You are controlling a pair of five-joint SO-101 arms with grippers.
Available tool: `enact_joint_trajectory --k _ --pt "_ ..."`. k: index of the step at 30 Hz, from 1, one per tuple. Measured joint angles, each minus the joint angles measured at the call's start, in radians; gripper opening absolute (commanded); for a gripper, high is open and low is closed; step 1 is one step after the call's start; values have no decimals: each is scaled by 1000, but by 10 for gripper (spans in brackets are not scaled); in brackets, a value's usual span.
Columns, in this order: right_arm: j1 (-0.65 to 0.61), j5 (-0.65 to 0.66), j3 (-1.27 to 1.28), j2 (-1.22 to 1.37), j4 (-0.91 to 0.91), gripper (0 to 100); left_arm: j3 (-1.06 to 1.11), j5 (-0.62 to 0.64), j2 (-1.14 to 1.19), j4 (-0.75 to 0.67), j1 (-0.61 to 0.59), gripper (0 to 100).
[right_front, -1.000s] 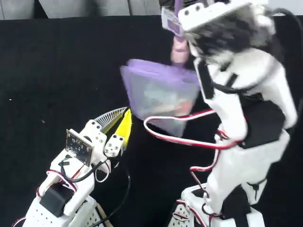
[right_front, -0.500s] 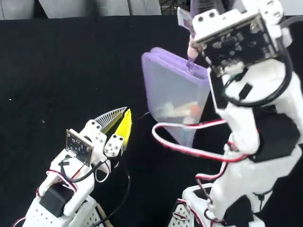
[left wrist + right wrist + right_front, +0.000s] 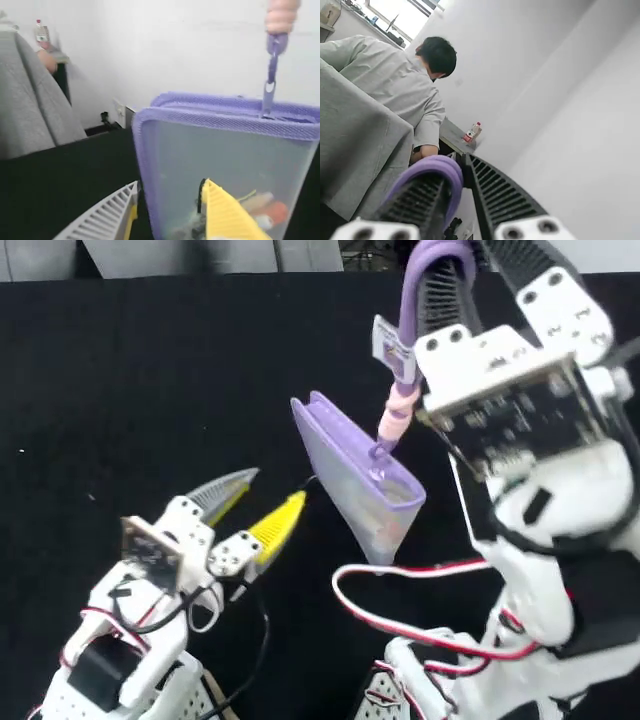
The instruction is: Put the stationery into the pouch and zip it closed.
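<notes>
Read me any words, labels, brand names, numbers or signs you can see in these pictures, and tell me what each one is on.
No text here can be read.
Print on the tag hanging from the strap of the pouch: blurred, unreadable.
Label on the bottle in the room behind: too small to read.
Markings on the right arm's circuit board: too small to read.

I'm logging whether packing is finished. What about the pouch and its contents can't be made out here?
- Stationery in the pouch: left wrist view, blurred behind the frosted wall and partly covered by the left gripper's yellow finger; the items can't be identified.
- Zip: left wrist view, its far end is cut off by the frame edge; high view, too fine to trace, so closure is unclear.
</notes>
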Motion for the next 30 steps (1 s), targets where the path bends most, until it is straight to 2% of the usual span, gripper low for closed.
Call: enact_joint_trajectory --k 5,11,17,21,25,30 --pt "0 0 14 -84 72 11 -72 0 -8 6 -84 214" --pt "0 31 46 -242 196 11 -97 0 -8 9 -91 214" --pt "2 103 160 -376 219 11 -97 -12 -8 29 -91 214" --pt "69 126 253 -459 198 11 -97 -91 -8 104 -78 214" --pt "169 126 368 -511 97 11 -97 -180 -8 190 -11 213" --pt "282 126 500 -565 28 11 -97 -236 -8 227 37 213"
